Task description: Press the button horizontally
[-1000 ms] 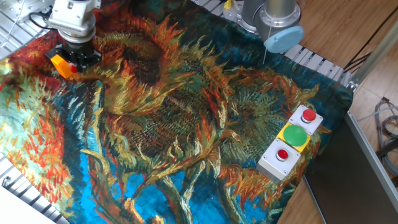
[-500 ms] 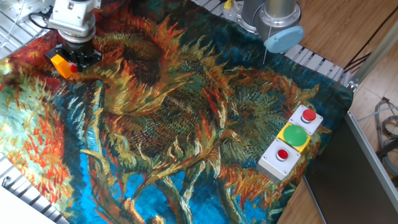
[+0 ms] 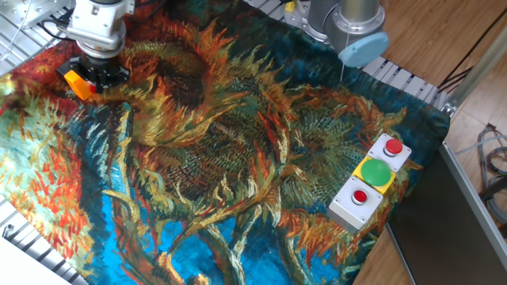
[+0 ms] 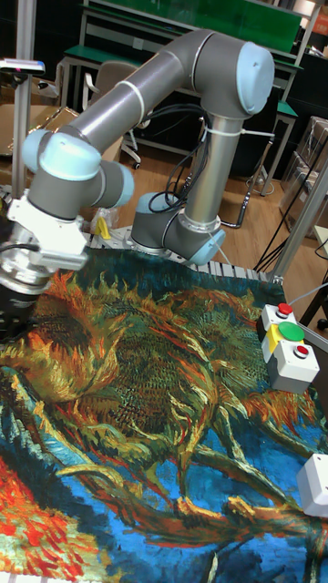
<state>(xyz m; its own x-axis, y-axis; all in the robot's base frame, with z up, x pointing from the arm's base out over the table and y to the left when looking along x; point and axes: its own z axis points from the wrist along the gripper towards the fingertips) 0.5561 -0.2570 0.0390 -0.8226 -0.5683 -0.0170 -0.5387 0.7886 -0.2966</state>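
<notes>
A small orange-yellow box (image 3: pixel 76 81) sits at the far left corner of the painted cloth. Its red button (image 3: pixel 94 88) shows on the side that faces right and forward. My gripper (image 3: pixel 101 74) hangs low just behind and to the right of the box, its dark fingers right by the button side. No view shows a gap or a contact between the fingertips. In the tall fixed view the gripper (image 4: pixel 13 314) is at the left edge, cut off by the frame, and the box is out of view.
A sunflower-print cloth (image 3: pixel 238 158) covers the table. At the right stand a grey box with a red button (image 3: pixel 392 149), a yellow box with a green button (image 3: pixel 375 172) and a second grey box (image 3: pixel 358 199). Another grey box (image 4: pixel 315 483) shows in the tall view.
The gripper has shifted slightly to the right beside the orange box. Nothing else moved.
</notes>
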